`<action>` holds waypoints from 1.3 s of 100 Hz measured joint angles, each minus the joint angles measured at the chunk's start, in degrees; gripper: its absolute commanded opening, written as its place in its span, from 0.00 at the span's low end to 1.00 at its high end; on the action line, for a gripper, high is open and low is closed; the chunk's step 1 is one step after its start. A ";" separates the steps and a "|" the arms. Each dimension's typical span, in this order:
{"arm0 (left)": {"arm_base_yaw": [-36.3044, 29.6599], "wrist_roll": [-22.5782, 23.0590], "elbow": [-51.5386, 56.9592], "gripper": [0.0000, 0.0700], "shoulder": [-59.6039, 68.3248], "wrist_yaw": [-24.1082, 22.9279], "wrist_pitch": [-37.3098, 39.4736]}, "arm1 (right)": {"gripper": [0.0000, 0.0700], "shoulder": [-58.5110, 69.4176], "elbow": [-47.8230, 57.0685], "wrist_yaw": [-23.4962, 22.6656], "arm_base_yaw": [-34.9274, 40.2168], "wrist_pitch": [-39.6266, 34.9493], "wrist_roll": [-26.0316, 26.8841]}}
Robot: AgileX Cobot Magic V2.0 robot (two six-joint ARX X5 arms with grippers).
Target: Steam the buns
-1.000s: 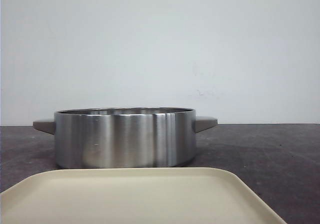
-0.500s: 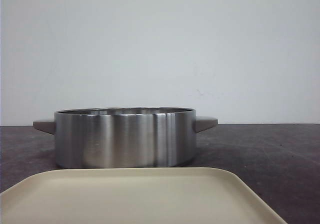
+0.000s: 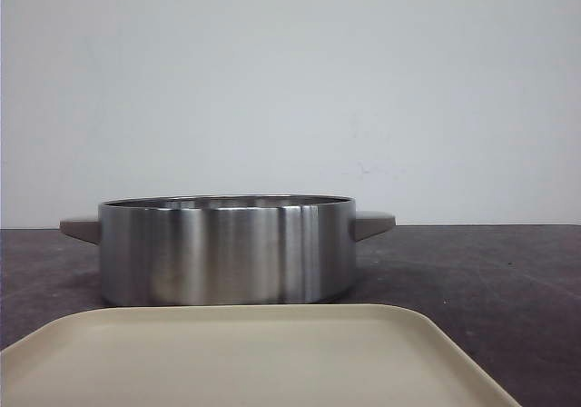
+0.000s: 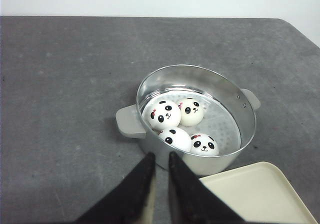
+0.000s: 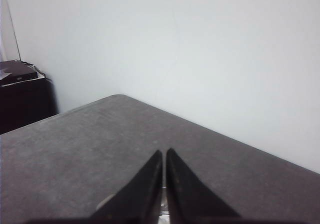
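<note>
Four white panda-faced buns lie inside the steel pot [image 4: 248,121] in the left wrist view: two at the back [image 4: 163,114] [image 4: 191,111] and two at the front [image 4: 176,138] [image 4: 204,144]. In the front view the pot [image 3: 227,248] stands mid-table and its wall hides the buns. My left gripper [image 4: 160,156] hovers above the table just outside the pot's near wall, shut but for a narrow gap, with nothing in it. My right gripper [image 5: 164,152] is shut and empty above bare table, pointing at the wall. Neither gripper shows in the front view.
A cream tray [image 3: 254,357] lies in front of the pot, nearest the robot; it also shows in the left wrist view [image 4: 255,191]. The pot has grey side handles [image 4: 129,122]. A dark cabinet [image 5: 22,96] stands beyond the table edge.
</note>
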 measured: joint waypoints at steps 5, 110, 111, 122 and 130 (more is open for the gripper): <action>0.00 -0.02 0.00 0.00 -0.02 0.00 0.07 | 0.01 0.00 0.00 0.00 0.00 0.00 0.00; 0.00 -0.02 0.00 0.00 -0.13 0.00 0.35 | 0.01 -42.84 -44.15 -4.35 -38.80 12.28 -1.62; 0.00 -0.02 0.00 0.00 -0.13 0.00 0.35 | 0.01 -43.39 -44.89 -4.72 -39.36 12.35 -1.44; 0.00 -0.04 0.00 0.00 -0.13 -0.02 0.35 | 0.01 -47.58 -51.19 -5.86 -43.47 11.67 -0.33; 0.00 -0.02 0.00 0.00 -0.13 -0.02 0.35 | 0.01 -50.27 -54.93 -5.88 -45.27 11.10 0.42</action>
